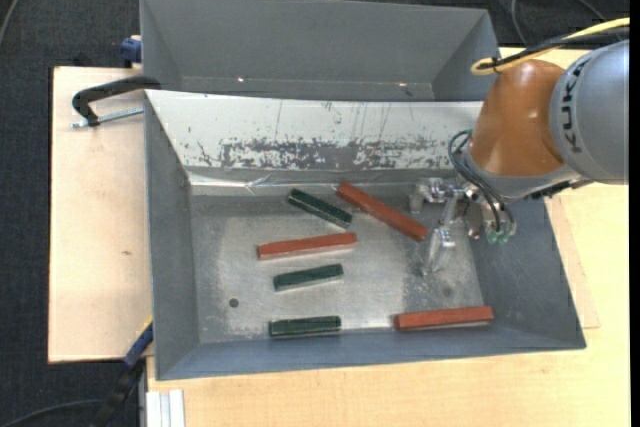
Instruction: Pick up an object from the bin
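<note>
Camera view from above puts the gripper (435,255) low in the right half of the grey bin (170,245), its tip close to the bare floor; whether it touches the metal I can't say. From where I stand I cannot tell how far open it is, and I can make out nothing caught in it.

The nearest thing is a slanted red bar (381,211), whose lower right end lies just beside the gripper, on its left. A second red bar (443,318) lies flat along the front wall, near but apart from the tool. Further left are a third red bar (306,245) and three dark green bars: one (320,206) by the back wall, one (308,277) in the middle, and one (304,325) at the front. All lie flat and separate.

To my eye this is the reach-and-descend step, with no grasp made yet. The slanted red bar looks the likeliest target, though that is a guess from closeness alone. The next move calls for shifting a little left so the tool straddles the bar across its narrow width, then closing and lifting straight up, clear of the right wall.
</note>
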### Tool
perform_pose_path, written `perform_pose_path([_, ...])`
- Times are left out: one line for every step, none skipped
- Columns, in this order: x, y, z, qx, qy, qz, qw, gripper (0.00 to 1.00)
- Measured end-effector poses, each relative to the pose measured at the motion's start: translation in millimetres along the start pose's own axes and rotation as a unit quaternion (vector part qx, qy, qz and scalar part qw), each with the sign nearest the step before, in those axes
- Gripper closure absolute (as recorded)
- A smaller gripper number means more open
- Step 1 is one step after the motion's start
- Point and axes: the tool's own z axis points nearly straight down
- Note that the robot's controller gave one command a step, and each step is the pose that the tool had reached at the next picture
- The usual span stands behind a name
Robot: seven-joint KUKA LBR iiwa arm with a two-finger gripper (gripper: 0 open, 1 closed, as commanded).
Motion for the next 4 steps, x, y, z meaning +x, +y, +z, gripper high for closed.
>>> perform_pose_path([0.4,49.7,-36.6,0.001,-0.0054,-0.018,0.9998,0.0])
perform_pose_path([5.5,50.8,-34.5,0.001,-0.0023,0.073,0.9973,0.0])
perform_pose_path([3.0,59.4,-3.3,0.001,-0.0006,0.184,0.9829,0.0])
perform_pose_path([2.2,59.8,-4.2,0.001,-0.0017,0.183,0.9831,0.0])
